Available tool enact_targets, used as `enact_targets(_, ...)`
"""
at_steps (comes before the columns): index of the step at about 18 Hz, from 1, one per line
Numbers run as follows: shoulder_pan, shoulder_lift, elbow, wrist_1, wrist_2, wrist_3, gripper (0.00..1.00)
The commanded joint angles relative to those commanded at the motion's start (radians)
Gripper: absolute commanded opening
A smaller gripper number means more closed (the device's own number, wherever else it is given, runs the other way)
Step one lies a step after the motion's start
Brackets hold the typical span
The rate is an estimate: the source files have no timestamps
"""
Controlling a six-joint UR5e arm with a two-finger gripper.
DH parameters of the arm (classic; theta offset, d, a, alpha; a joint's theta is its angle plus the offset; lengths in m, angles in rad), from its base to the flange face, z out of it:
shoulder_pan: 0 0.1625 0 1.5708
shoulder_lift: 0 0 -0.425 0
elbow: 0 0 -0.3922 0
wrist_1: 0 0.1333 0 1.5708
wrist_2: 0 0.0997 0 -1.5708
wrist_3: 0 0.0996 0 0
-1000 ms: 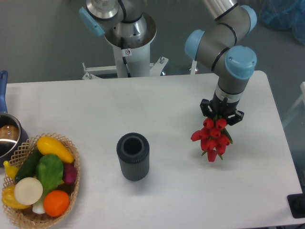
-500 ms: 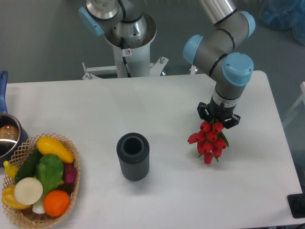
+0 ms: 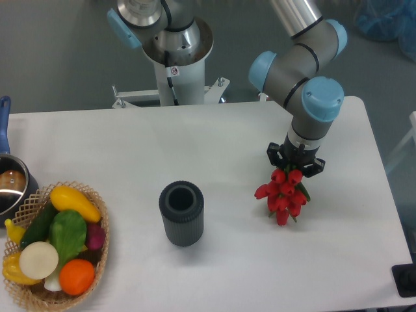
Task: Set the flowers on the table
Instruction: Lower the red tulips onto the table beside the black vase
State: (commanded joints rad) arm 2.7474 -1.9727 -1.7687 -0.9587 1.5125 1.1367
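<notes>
Item 1, the gripper (image 3: 295, 164): it is pointing straight down over the right part of the table (image 3: 227, 136) and is gripping the flowers (image 3: 282, 194), with the black fingers closed on the stem end and the red buds hanging just below them, above the white top; whether the buds are touching it I cannot tell. Item 2, writing: a small red-and-white sticker is showing on the robot's base column (image 3: 177, 65), too small to read.
</notes>
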Motion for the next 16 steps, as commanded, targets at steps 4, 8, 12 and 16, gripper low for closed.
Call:
enact_targets(4,-0.011,-0.015,0.003,0.005,0.000,0.002,0.45)
enact_targets(8,-0.017,-0.023,0.002,0.005,0.000,0.003,0.46)
enact_targets(12,-0.020,-0.032,0.003,0.003,0.002,0.005,0.51)
enact_targets(16,-0.021,-0.035,0.003,0.003,0.002,0.006,0.57)
